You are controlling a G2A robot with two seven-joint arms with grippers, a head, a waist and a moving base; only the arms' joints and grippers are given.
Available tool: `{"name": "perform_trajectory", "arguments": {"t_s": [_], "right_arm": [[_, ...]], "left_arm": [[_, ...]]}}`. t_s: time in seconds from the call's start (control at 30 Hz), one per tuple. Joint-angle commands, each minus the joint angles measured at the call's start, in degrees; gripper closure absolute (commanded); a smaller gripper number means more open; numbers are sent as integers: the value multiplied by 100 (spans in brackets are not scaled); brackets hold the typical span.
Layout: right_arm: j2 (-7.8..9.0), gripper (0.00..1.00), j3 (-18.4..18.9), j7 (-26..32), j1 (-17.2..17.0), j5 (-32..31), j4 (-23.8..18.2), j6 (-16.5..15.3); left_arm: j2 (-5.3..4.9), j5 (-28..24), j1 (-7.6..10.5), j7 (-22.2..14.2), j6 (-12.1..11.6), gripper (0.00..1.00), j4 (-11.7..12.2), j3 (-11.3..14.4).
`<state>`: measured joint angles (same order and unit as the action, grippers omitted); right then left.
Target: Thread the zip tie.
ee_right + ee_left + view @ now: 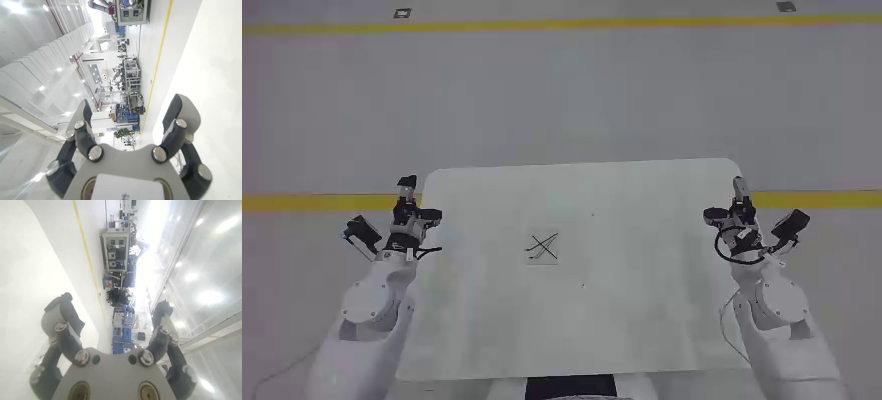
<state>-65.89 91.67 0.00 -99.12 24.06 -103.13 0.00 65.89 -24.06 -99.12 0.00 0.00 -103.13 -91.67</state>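
Top view, left tool (pixel 406 184), right tool (pixel 739 186), gaping

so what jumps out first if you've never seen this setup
The eye goes first to the thin dark zip tie lying near the middle of the white table, its strands seeming to cross. Next come the two arms set far apart: the left gripper at the table's left edge and the right gripper at its right edge, both open and holding nothing.
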Motion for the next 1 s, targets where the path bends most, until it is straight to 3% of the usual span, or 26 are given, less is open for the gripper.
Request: {"name": "perform_trajectory", "arguments": {"t_s": [0.0,0.03,0.07,0.1,0.13,0.17,0.37,0.57,0.97], "right_arm": [[0,0,0,0,0,0,0,0],[0,0,0,0,0,0,0,0],[0,22,0,0,0,0,0,0],[0,0,0,0,0,0,0,0],[0,22,0,0,0,0,0,0],[0,0,0,0,0,0,0,0],[12,0,-113,503,-40,-748,-441,-595],[28,0,-479,1072,-196,-1901,-784,-1100],[28,0,-479,1072,-196,-1901,-784,-1100]], "left_arm": [[0,0,0,0,0,22,0,0],[0,0,0,0,0,0,0,0],[0,0,0,0,0,22,0,0],[0,0,0,0,0,22,0,0],[0,0,0,0,0,22,0,0],[0,0,0,0,0,0,0,0],[0,0,0,0,0,0,0,0],[0,0,0,0,0,0,0,0],[0,0,0,0,0,0,0,0]]}}
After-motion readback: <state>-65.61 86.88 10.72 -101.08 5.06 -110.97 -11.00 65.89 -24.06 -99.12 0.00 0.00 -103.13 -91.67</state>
